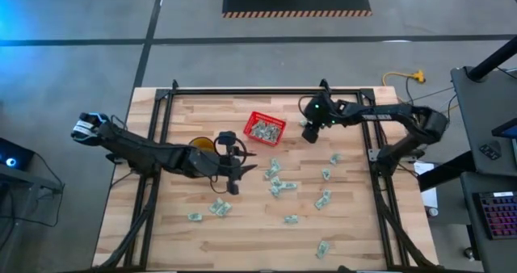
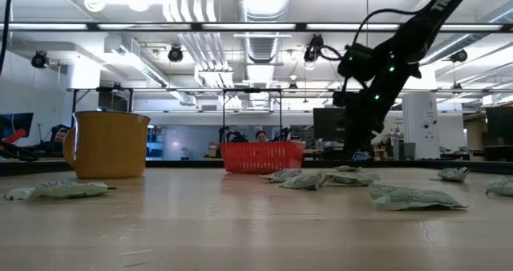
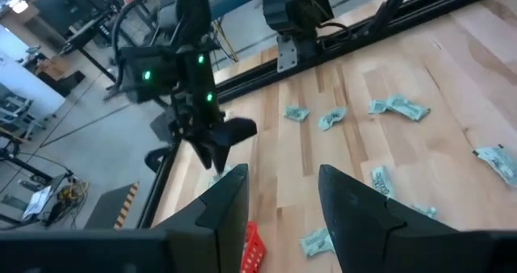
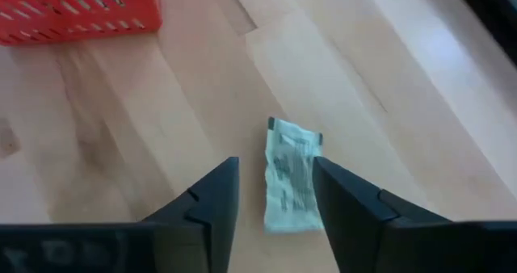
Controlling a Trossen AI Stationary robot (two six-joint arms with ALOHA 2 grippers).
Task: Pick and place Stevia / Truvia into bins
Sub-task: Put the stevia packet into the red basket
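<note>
Beside the small red latticed plastic basket [image 4: 77,10], the right gripper [image 4: 275,196] hangs with jaws apart, a pale green-and-white paper sachet [image 4: 291,174] lying flat on the wooden table [image 4: 161,144] between them.

Right gripper [image 4: 275,200] fingers parted, lowered, left gripper [image 3: 283,200] fingers parted, raised.

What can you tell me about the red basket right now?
The red basket is a small rectangular bin, plastic by its look, with latticed sides. It sits upright on the wooden table toward the far middle, turned at a slight angle to the table's edges. Several pale green and white sachets already lie inside it. Nothing grips it: the right gripper is beside it, over a loose sachet, and the yellow mug stands apart on its other side.
</note>
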